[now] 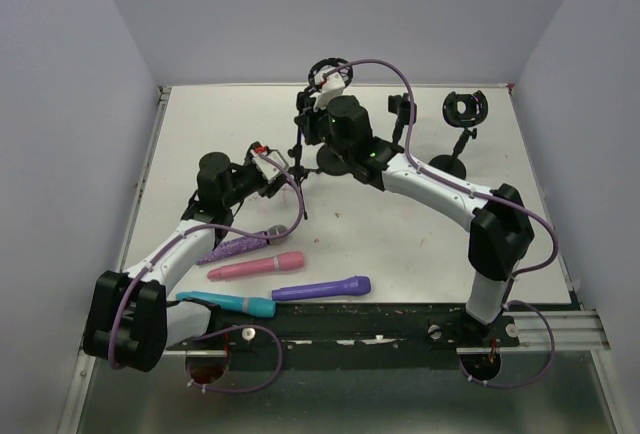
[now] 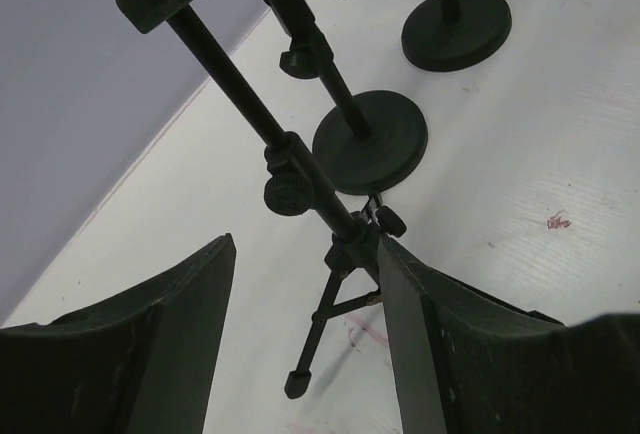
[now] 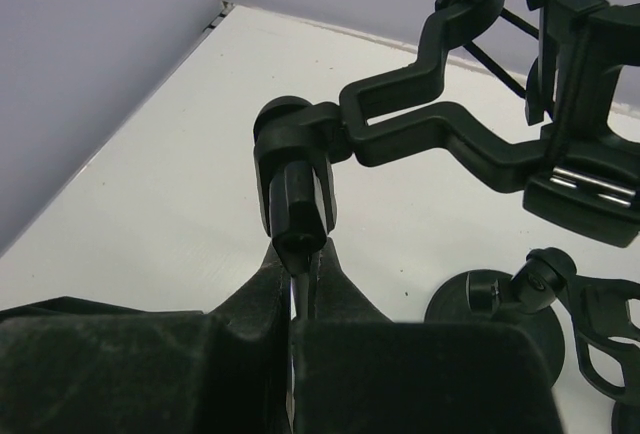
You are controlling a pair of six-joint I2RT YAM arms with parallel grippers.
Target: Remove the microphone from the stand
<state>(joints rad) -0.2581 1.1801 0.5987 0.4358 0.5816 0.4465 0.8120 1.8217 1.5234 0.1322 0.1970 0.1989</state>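
- Overhead, a ring mount point(image 1: 325, 66) is seen atop the stand point(image 1: 298, 159), at the far middle of the table point(image 1: 200, 124). The right gripper point(image 1: 308, 122) is set just below the ring mount, and the left gripper point(image 1: 280, 169) is placed lower down by the stand. Four loose mics point(image 1: 255, 267) are laid near the front edge.
- From the left wrist, the fingers are seen spread apart with the stand's slanted pole point(image 2: 230, 79) between them. Whether its tripod hub touches the right-hand finger cannot be told. Round bases point(image 2: 370, 139) are seen behind.
- From the right wrist, the fingers are seen pressed together on the stand's thin rod, just under a swivel joint point(image 3: 298, 194). The mic cannot be made out.
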